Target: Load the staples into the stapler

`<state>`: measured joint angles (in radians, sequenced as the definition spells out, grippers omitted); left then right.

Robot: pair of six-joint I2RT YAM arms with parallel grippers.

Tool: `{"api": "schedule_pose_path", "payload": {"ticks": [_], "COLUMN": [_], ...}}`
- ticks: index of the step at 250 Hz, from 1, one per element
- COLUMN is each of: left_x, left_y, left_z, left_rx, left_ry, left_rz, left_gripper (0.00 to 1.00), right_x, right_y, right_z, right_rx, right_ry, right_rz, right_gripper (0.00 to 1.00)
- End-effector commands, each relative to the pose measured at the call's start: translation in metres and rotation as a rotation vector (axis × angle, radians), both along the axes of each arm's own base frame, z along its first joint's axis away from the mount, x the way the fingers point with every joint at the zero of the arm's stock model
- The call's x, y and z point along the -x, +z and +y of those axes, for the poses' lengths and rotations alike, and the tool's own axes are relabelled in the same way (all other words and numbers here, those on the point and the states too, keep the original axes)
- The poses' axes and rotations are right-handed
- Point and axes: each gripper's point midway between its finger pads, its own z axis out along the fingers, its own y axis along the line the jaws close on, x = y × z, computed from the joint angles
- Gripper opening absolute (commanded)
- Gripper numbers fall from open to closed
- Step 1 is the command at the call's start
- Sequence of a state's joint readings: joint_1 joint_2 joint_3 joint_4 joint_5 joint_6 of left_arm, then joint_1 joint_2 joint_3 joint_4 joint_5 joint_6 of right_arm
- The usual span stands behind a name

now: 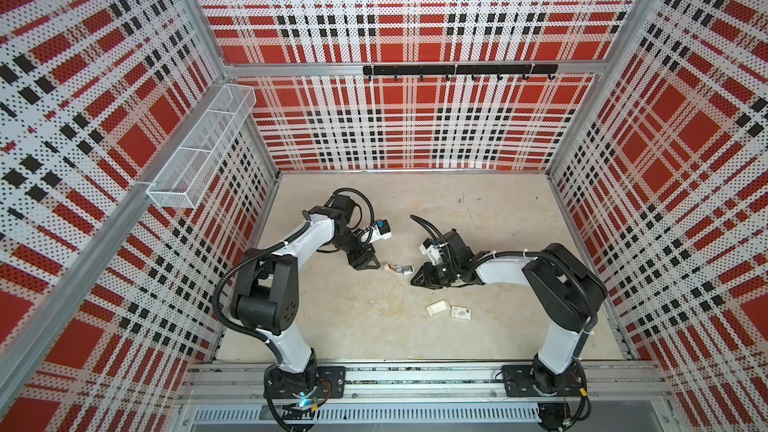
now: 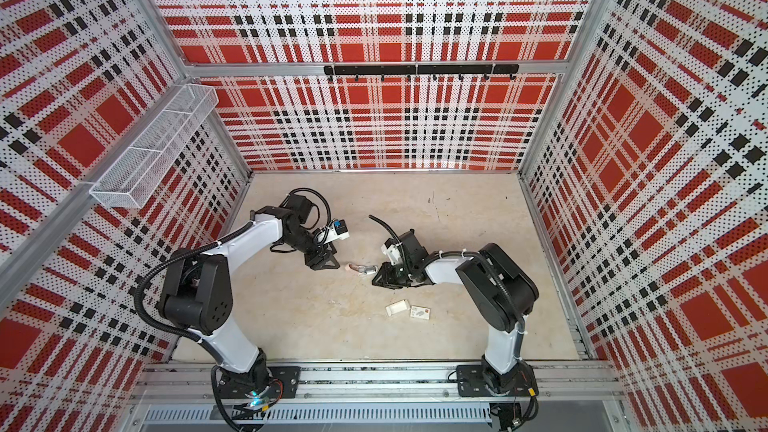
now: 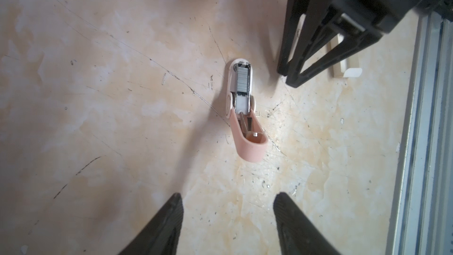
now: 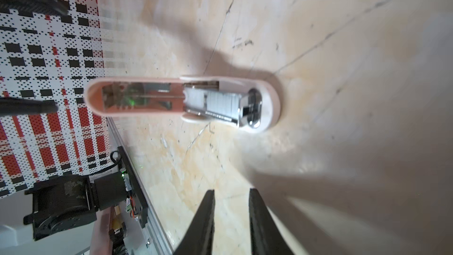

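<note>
A pale pink stapler lies opened out flat on the table between my two grippers. Its pink lid points toward my left gripper and its white base toward my right one. A silvery strip of staples lies in the metal channel of the base. My left gripper stands open a little short of the lid, with nothing between its fingers. My right gripper hovers beside the base, jaws a narrow gap apart and empty.
A small white cardboard tray and a printed white sleeve lie on the table in front of the right gripper. A wire mesh basket hangs on the left wall, a black hook rail on the back wall.
</note>
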<state>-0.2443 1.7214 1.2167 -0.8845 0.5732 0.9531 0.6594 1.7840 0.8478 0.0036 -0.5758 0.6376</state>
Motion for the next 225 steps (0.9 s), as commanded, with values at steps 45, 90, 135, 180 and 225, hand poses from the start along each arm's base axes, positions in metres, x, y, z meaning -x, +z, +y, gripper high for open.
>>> {"api": "schedule_pose_path", "payload": {"ticks": [45,90,135,180,225], "left_x": [0.008,0.004,0.002,0.008,0.015], "left_y": [-0.016,-0.021,-0.025,-0.024,-0.027], "left_z": [-0.022,-0.027,-0.03,-0.027,-0.03], "left_rx": [-0.082,-0.107,-0.116,-0.119,-0.119], "left_ry": [-0.116,-0.124,-0.12,-0.127,-0.141], "left_rz": [-0.095,-0.133,-0.134,-0.13,-0.108], "left_gripper": [0.64,0.63,0.58,0.55,0.55], "right_x": [-0.02,-0.043,-0.06,-0.064,-0.064], "right_y": [0.027,0.026,0.023,0.016,0.01], "right_z": [-0.011,-0.009,-0.006,-0.003,-0.001], "right_rx": [-0.039,-0.07,-0.082,-0.074,-0.08], "right_ry": [-0.085,-0.115,-0.12,-0.11,-0.104], "right_rz": [-0.057,-0.066,-0.071,-0.061,-0.044], "right_gripper": [0.32,0.32,0.3,0.28,0.26]}}
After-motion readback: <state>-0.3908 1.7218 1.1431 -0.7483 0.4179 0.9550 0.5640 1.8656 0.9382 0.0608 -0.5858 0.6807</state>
